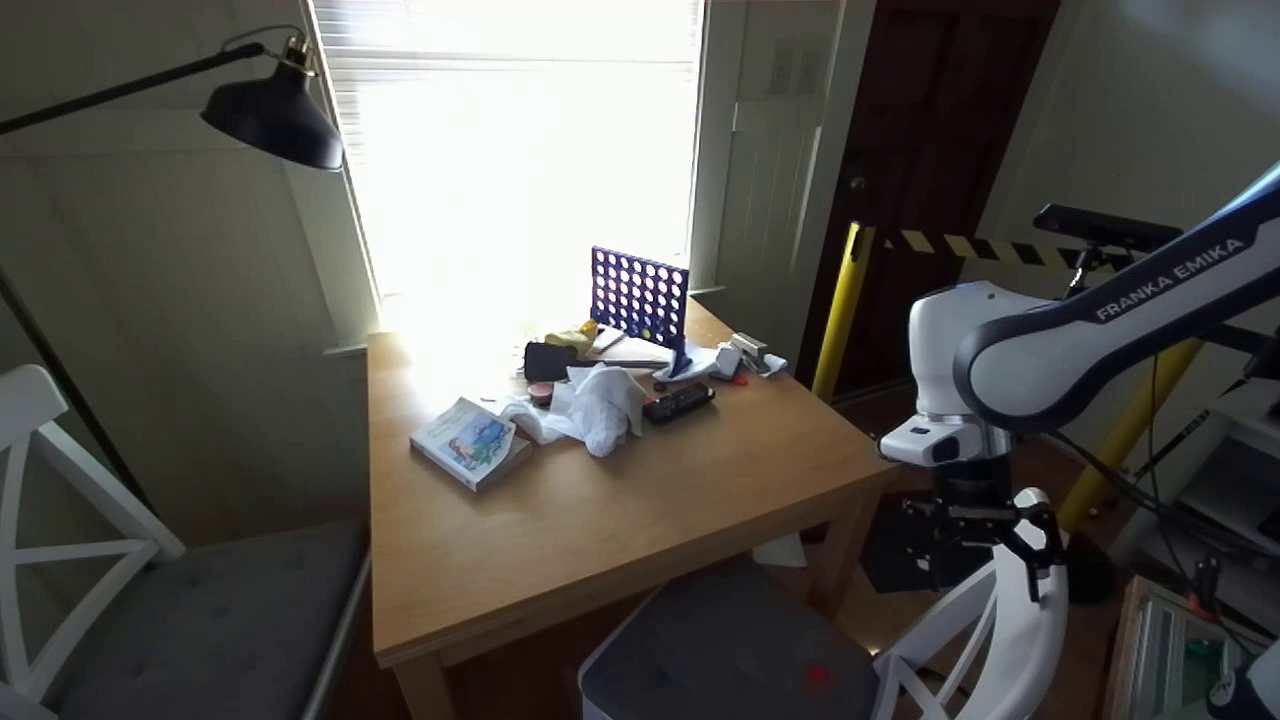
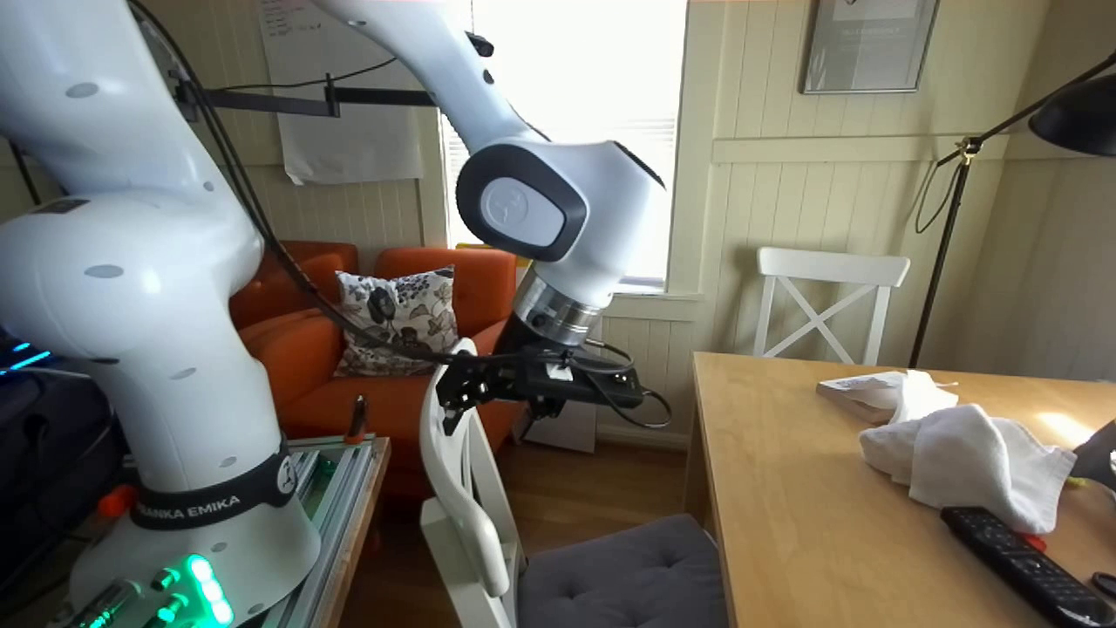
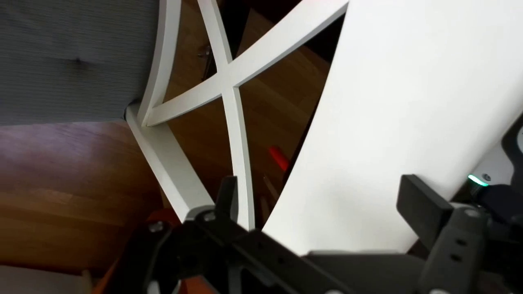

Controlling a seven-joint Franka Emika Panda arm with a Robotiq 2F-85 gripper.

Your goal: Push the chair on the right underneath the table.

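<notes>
The white X-back chair [image 1: 1030, 640] stands at the table's side near the robot. Its grey seat [image 1: 740, 650] reaches the table edge, and its front seems partly below the tabletop. The same chair's back [image 2: 462, 497] stands apart from the tan wooden table [image 1: 600, 530], which also shows in an exterior view [image 2: 785, 488]. My gripper [image 1: 980, 575] is at the chair's top rail, also visible in an exterior view [image 2: 488, 414]. In the wrist view the gripper [image 3: 322, 194] is open wide, with the white top rail [image 3: 367, 122] between its fingers. I cannot tell whether both fingers touch it.
A second white chair [image 1: 250, 620] stands at another side of the table, also seen in an exterior view [image 2: 833, 266]. A book [image 1: 470, 442], white cloth [image 1: 600, 405], remote [image 1: 680, 402] and game grid [image 1: 640, 295] lie or stand on the table. An orange armchair [image 2: 384, 410] is behind.
</notes>
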